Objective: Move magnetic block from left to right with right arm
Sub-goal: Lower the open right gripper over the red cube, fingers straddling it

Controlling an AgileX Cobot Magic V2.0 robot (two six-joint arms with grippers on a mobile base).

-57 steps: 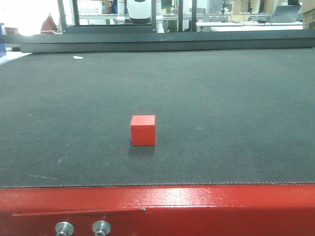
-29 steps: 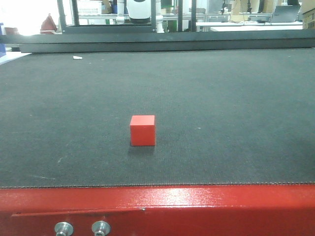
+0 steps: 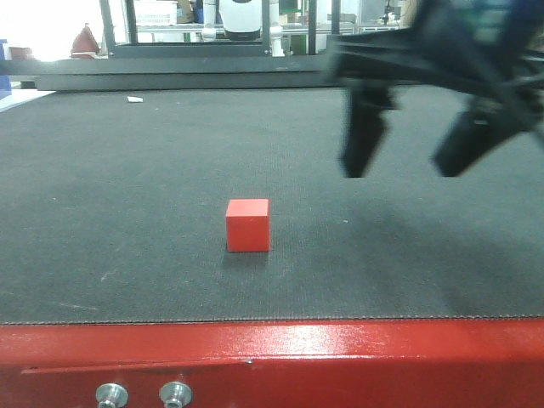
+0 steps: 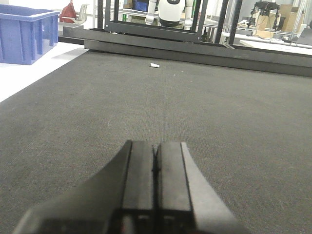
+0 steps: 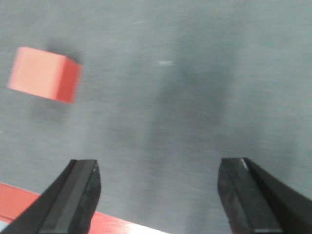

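Right jaws: spread wide, empty; up off the desk (image 3: pixel 127 170)
Left jaws: pressed together, empty; high over the desk
Right arm (image 3: pixel 442 51): black, blurred; upper right
Magnetic block (image 3: pixel 247 225): red cube; flat on the desk near its red front edge (image 3: pixel 340 353), left of the right jaws, untouched
Blue crate (image 4: pixel 24 29): far left, beside the desk
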